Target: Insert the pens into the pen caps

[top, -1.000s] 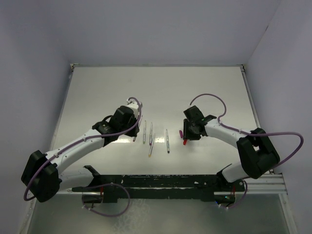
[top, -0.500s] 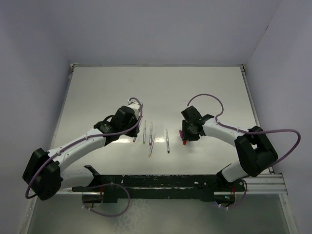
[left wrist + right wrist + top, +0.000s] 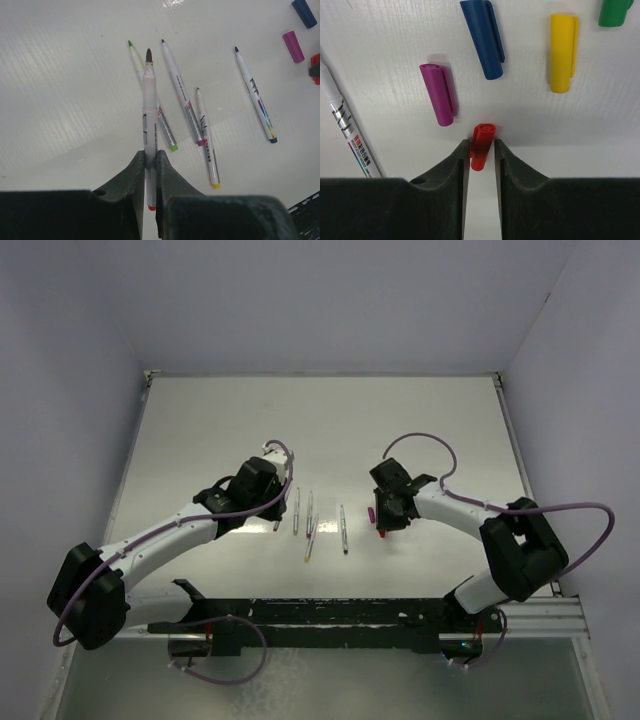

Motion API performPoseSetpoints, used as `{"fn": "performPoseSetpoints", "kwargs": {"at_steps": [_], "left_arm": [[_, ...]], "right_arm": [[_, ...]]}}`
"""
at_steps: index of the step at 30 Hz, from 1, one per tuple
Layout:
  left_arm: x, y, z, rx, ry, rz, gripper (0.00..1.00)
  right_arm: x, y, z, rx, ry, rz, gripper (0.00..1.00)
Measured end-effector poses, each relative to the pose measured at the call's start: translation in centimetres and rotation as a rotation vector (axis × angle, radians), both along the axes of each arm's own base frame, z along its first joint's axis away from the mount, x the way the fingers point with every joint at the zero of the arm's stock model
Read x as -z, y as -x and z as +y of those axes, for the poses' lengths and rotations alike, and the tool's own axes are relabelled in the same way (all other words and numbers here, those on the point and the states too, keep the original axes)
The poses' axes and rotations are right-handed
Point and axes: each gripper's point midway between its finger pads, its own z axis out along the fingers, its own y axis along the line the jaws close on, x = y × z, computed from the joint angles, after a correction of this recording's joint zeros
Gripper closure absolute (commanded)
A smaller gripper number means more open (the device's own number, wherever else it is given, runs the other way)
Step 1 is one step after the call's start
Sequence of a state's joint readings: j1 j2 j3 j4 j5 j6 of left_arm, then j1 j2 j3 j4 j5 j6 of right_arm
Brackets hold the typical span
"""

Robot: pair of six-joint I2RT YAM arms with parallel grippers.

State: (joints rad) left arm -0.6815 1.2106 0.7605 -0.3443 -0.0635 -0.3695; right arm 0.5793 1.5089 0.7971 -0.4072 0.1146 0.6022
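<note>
Over the last second both arms edged slightly inward. Left fingers (image 3: 137,167) pinched the red-ended pen (image 3: 148,95) mid-barrel, nib forward, above the four loose pens (image 3: 182,97). Right fingers (image 3: 506,160) straddled the red cap (image 3: 482,142), near the purple cap (image 3: 438,94). Judged: only the pen held, insertion pending.

A white table (image 3: 420,430) fills the middle of the scene, its surface finely ribbed and glossy, with a bright patch of glare toward its near side. Pale lilac walls enclose it: a far wall (image 3: 330,300), a left wall (image 3: 60,440) and a right wall (image 3: 590,390). Along the table's near edge runs a black rail (image 3: 330,618), meeting a silver metal bar (image 3: 550,615) at the near right. Nearer still lies a grey strip (image 3: 350,690).
</note>
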Motion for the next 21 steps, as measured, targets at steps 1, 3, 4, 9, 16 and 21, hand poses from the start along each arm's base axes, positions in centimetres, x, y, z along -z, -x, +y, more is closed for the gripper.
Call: {"fn": "performPoseSetpoints", "kwargs": {"at_steps": [1,3,4,9,16,21], "left_arm": [[0.0,0.0,0.0,0.0,0.0,0.0,1.0],[0.0,0.0,0.0,0.0,0.0,0.0,1.0],[0.0,0.0,0.0,0.0,0.0,0.0,1.0],[0.0,0.0,0.01,0.0,0.0,0.0,1.0],[0.01,-0.02,0.05,0.004,-0.006,-0.003,1.0],[0.02,-0.09,0.14,0.005,-0.012,-0.008,1.0]], "right_arm": [[0.02,0.0,-0.02,0.0,0.003,0.001,0.71],[0.01,-0.04,-0.03,0.0,0.008,0.001,0.7],[0.03,-0.04,-0.03,0.0,0.01,0.002,0.7],[0.04,-0.26,-0.01,0.003,0.015,-0.001,0.69],[0.06,-0.62,-0.01,0.006,0.024,-0.007,1.0],[-0.06,-0.76,0.12,0.01,0.019,-0.01,1.0]]}}
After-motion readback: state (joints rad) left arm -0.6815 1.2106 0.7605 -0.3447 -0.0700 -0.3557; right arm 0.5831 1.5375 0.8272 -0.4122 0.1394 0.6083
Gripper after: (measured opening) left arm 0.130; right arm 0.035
